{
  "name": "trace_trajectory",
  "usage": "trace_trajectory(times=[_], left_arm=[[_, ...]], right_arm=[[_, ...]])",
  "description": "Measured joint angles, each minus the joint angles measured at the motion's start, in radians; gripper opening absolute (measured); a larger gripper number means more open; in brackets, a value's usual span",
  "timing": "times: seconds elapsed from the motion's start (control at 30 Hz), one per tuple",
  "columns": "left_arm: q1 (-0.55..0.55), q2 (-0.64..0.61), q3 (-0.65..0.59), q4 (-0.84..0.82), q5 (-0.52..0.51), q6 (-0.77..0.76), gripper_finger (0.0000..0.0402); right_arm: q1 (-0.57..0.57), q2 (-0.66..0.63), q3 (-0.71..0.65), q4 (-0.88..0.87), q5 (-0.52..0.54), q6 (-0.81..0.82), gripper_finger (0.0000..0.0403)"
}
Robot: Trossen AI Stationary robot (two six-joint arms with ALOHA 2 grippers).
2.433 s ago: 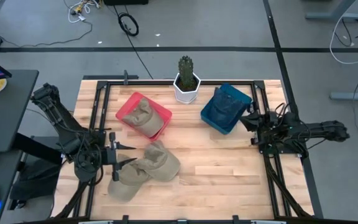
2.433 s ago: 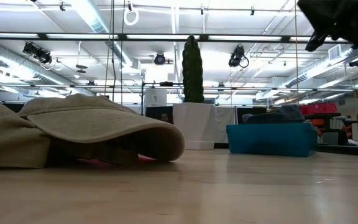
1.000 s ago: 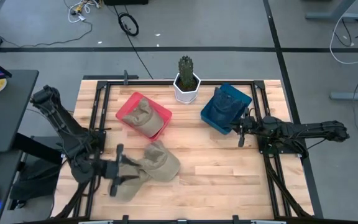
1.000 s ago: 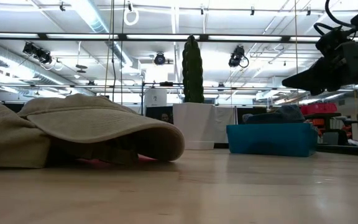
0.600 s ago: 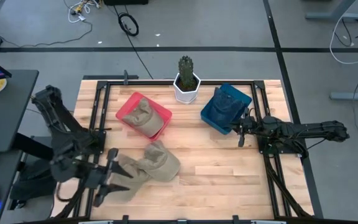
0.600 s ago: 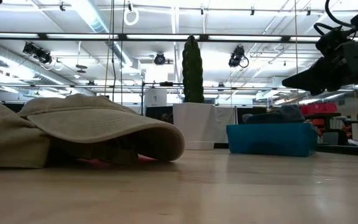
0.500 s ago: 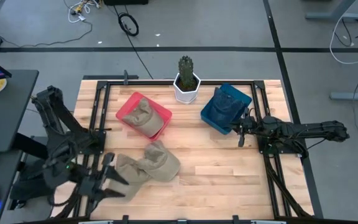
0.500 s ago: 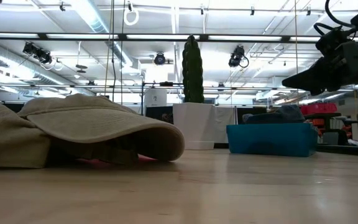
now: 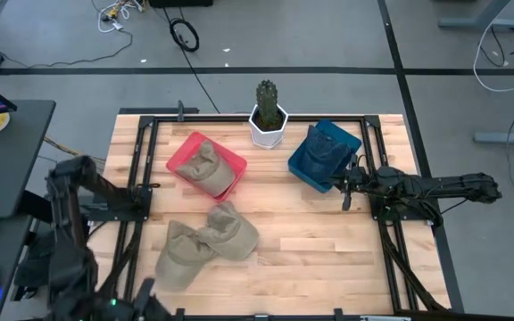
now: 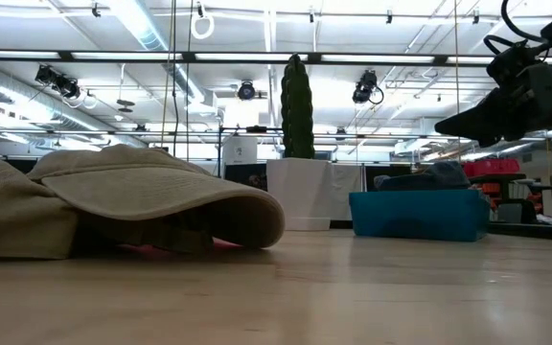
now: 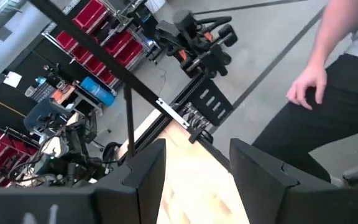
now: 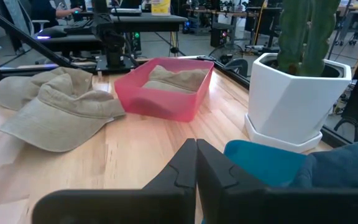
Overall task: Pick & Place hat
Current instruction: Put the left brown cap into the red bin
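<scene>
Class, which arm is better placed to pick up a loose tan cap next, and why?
Probably the right: its pincer hangs shut over the table beside the blue bin. The left pincer is off the table's front-left corner, away from the caps.

The table (image 9: 310, 241) was pale wood planks inside a black frame. Two khaki hats (image 9: 205, 241) lay on it, and a third, the same tan, sat in a pink-red bin (image 9: 184, 159). A teal-blue bin (image 9: 303, 169) held what looked like dark blue fabric. The green cactus (image 9: 267, 96) stood in a white pot (image 9: 267, 129).
</scene>
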Motion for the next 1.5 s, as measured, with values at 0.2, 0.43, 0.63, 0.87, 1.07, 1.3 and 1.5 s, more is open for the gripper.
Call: trace_trajectory(times=[0.2, 0.43, 0.63, 0.87, 1.07, 1.3, 1.5], left_arm=[[-0.043, 0.147, 0.121, -0.085, -0.022, -0.075, 0.0181], [-0.055, 0.292, 0.177, -0.262, -0.024, -0.316, 0.0181], [-0.054, 0.415, 0.177, -0.368, -0.015, -0.443, 0.0181], [-0.048, 0.468, 0.178, -0.553, 0.091, -0.687, 0.0181], [-0.008, 0.487, 0.177, -0.854, 0.338, -1.090, 0.0181], [0.015, 0.563, 0.177, -0.928, 0.491, -1.122, 0.0181], [0.012, 0.590, 0.176, -1.030, 0.497, -1.158, 0.0181]], right_arm=[[0.000, 0.000, 0.000, 0.000, 0.000, 0.000, 0.0009], [0.000, 0.000, 0.000, 0.001, 0.000, 0.000, 0.0009], [0.000, 0.000, 0.000, 0.000, 0.000, 0.000, 0.0009], [0.000, 0.000, 0.000, 0.000, 0.000, -0.001, 0.0009], [0.000, 0.000, 0.000, 0.000, 0.000, -0.001, 0.0009], [0.000, 0.000, 0.000, 0.000, 0.000, -0.001, 0.0009], [0.000, 0.000, 0.000, 0.000, 0.000, -0.001, 0.0009]])
